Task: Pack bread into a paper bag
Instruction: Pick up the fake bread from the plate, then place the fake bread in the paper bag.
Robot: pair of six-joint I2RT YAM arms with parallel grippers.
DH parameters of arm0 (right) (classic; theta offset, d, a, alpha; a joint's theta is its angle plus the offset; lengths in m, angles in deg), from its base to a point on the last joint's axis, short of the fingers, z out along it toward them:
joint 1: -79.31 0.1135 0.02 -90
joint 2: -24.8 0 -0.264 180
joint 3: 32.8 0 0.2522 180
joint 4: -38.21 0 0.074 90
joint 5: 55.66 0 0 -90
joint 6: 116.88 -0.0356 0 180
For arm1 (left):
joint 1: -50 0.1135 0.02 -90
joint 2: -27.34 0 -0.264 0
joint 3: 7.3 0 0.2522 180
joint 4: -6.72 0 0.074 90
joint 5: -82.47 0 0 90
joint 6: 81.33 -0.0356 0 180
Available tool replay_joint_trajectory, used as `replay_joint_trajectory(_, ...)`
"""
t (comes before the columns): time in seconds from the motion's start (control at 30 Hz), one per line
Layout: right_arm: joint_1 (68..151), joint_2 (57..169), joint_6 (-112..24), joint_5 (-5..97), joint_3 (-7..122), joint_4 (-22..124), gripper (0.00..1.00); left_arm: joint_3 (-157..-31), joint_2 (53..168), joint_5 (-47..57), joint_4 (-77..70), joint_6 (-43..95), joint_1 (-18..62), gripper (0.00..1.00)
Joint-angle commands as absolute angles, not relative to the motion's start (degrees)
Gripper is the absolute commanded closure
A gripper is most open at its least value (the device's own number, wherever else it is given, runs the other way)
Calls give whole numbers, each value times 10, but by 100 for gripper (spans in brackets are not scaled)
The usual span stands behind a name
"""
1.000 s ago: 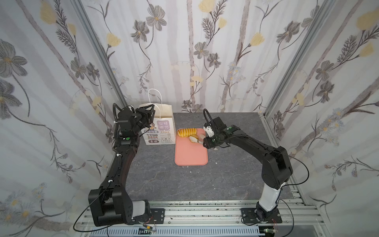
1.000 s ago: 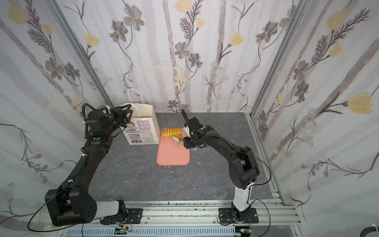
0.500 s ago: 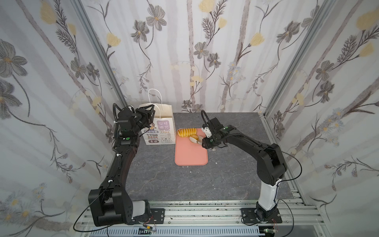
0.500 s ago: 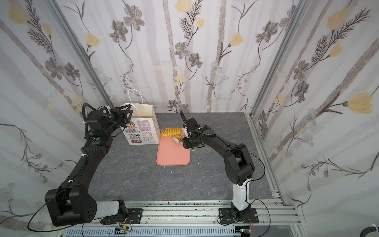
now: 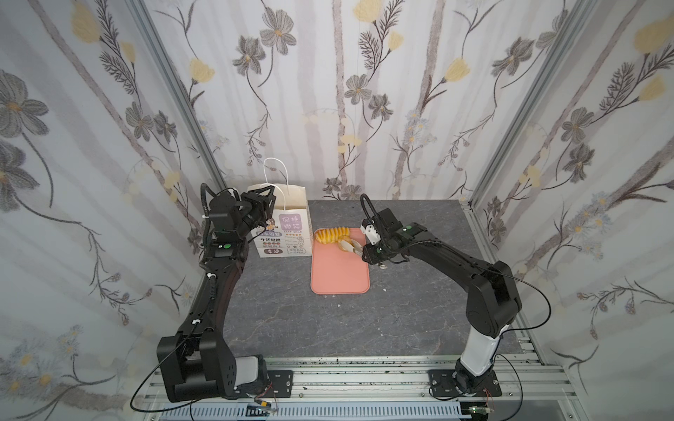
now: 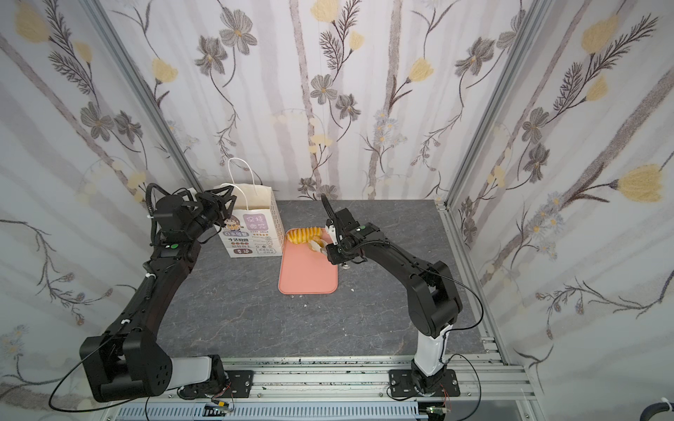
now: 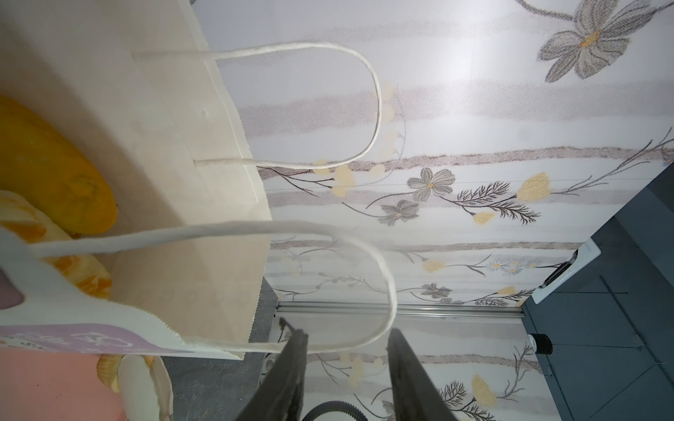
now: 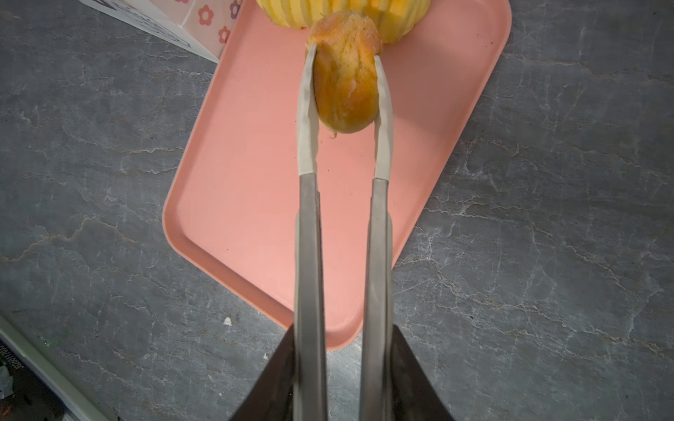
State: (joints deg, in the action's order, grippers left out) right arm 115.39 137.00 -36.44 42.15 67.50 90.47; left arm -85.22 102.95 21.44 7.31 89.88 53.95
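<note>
Floral wallpaper (image 5: 401, 91) is enclosing the grey table (image 5: 291, 320). The paper bag (image 5: 288, 233), reading "KEEP SMILE", is standing beside the pink tray (image 5: 339, 273), partly hiding bread (image 7: 54, 175). Over the tray, the right gripper (image 8: 343, 350) is squeezing tongs (image 8: 308, 237) onto a roll (image 8: 344, 84); the left gripper (image 7: 344, 335) is gaping near the bag handle (image 7: 392, 291).

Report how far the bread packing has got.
Done: at least two bread pieces lie inside the paper bag. In hand: the right gripper squeezes tongs onto a small roll over the pink tray. Left: that roll and the ridged loaf beside it.
</note>
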Motion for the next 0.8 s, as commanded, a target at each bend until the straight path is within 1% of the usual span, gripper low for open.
replay_joint_trajectory(0.0,1161,1333,-362,426,681,899,64,-857,1028,217,83,896,540,61)
replay_joint_trajectory(0.13,1163,1309,-377,469,747,910,62,-854,1029,216,88,899,540,61)
replay_joint_trajectory(0.3,1175,1328,-396,481,868,911,61,-847,1024,216,95,904,540,61)
replay_joint_trajectory(0.63,1202,1468,-419,511,1131,951,59,-851,1015,216,88,904,540,61)
replay_joint_trajectory(0.77,1204,1514,-433,531,1180,960,59,-851,1013,217,88,905,540,61)
